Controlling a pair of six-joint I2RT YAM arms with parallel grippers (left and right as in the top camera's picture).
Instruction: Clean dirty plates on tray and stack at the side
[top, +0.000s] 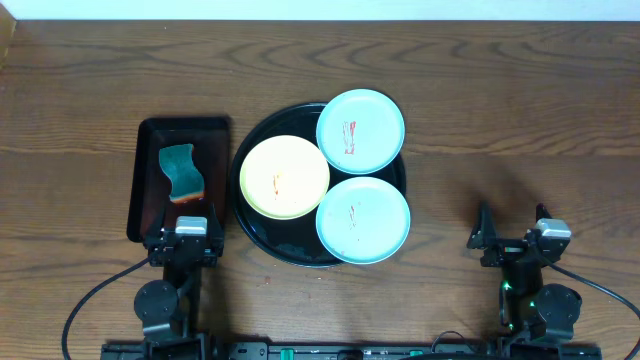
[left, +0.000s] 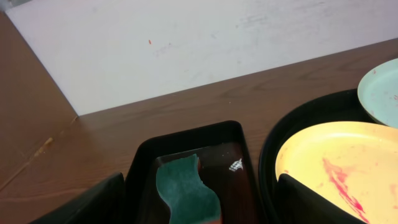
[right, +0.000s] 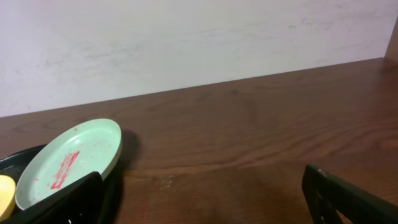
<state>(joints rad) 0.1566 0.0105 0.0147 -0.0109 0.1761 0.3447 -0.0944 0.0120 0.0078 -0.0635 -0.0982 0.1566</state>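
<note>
The round black tray (top: 262, 232) holds three smeared plates: a pale yellow plate (top: 284, 176) at the left, a mint-blue plate (top: 360, 130) at the back right and a second mint-blue plate (top: 362, 219) at the front right. My left gripper (top: 186, 243) is open and empty, at the near end of the rectangular tray. In the left wrist view its fingers (left: 199, 205) frame the sponge, with the yellow plate (left: 348, 168) to the right. My right gripper (top: 510, 238) is open and empty over bare table, right of the round tray. The right wrist view (right: 202, 199) shows a mint plate (right: 65, 162) at the left.
A dark reddish rectangular tray (top: 148, 190) left of the round tray holds a teal sponge (top: 181, 171) with an orange underside; the sponge also shows in the left wrist view (left: 186, 193). A pale wall (right: 186, 43) backs the wooden table (top: 520, 120).
</note>
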